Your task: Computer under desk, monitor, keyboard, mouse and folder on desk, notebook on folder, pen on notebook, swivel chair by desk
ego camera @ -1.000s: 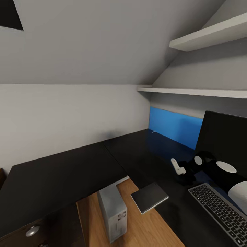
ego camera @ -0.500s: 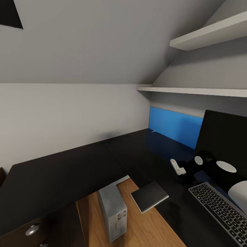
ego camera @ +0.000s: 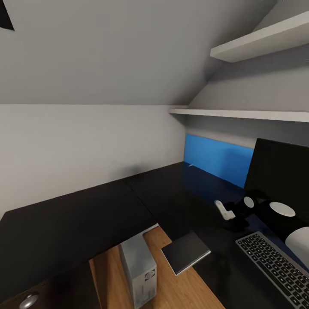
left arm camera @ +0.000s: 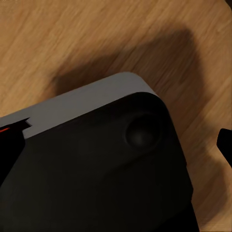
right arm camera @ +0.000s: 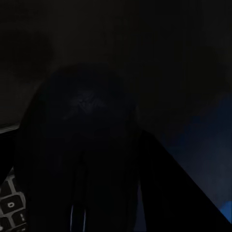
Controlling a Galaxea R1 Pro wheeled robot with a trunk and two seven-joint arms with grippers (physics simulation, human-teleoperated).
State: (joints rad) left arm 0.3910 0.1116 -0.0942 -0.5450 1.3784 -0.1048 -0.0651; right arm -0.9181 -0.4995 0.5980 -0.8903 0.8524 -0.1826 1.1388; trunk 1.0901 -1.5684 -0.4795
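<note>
Across the corner of the room, the black desk point(ego camera: 86, 214) spreads along two walls, its blue back panel point(ego camera: 216, 159) behind the far wing. The monitor point(ego camera: 281, 174) stands at the right end, the keyboard point(ego camera: 274, 266) lying in front of it. Under the desk, on the wood floor point(ego camera: 180, 292), the computer point(ego camera: 138, 268) stands upright. A flat dark book point(ego camera: 185, 252) overhangs the desk edge nearby. The right arm point(ego camera: 266, 212) reaches over the desk before the monitor; whether either gripper is closed or spread, I cannot tell.
</note>
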